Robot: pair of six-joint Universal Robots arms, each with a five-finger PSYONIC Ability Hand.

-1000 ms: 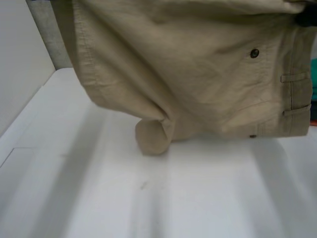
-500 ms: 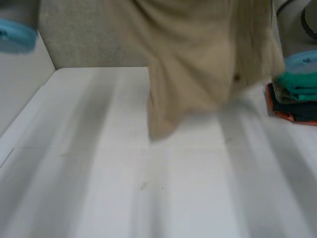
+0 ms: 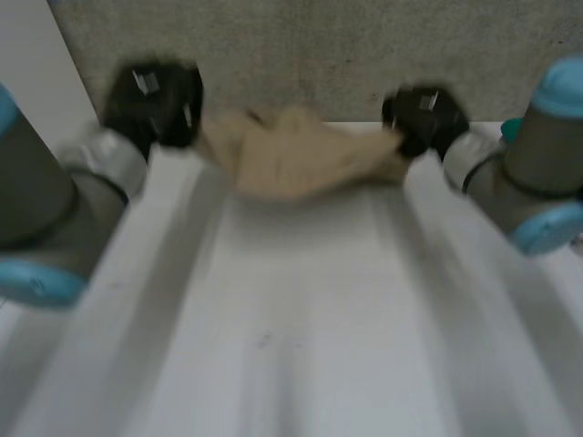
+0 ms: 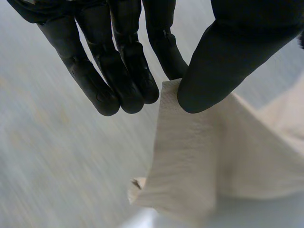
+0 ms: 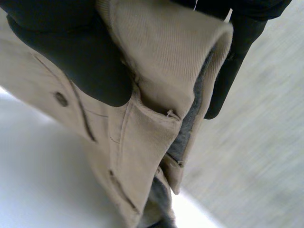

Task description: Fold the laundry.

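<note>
Pinching tan shorts [image 3: 291,164] in their fingers [image 4: 128,71], left hand [image 3: 153,102] and right hand [image 3: 424,116] hover over white table [image 3: 301,319]; grey wall [image 3: 301,55] beyond.

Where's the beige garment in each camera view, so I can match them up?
Head view: beige garment stretched between left hand and right hand.
Left wrist view: corner pinched at the thumb.
Right wrist view: waistband clamped in the hand.
Shared landmark: white table.
</note>
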